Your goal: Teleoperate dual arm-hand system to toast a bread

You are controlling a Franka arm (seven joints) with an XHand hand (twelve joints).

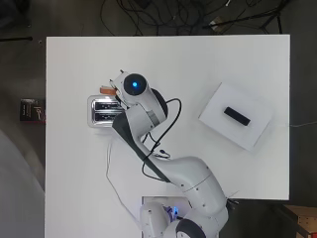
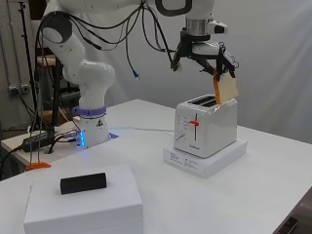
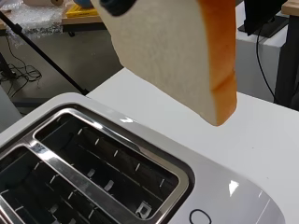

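Observation:
A white two-slot toaster (image 2: 206, 127) stands on a flat white box (image 2: 204, 161); in the overhead view the toaster (image 1: 102, 110) is left of the middle. My hand (image 2: 207, 53) hangs just above its far end, shut on a slice of bread (image 2: 226, 87) with an orange-brown crust. The slice hangs upright and tilted, beside and above the slots, not in one. In the wrist view the bread (image 3: 182, 51) floats over the toaster's edge, apart from both slots (image 3: 107, 168), which hold nothing. A dark fingertip (image 3: 117, 5) presses on the slice. From overhead only the crust (image 1: 106, 90) shows.
A white box (image 1: 236, 116) with a black block (image 1: 236, 116) on it lies at the right of the table; in the side view this box (image 2: 83, 204) is in the foreground. The toaster's cable (image 1: 111, 173) runs toward the arm's base (image 2: 90, 129). A red lever (image 2: 196, 123) marks the toaster's front.

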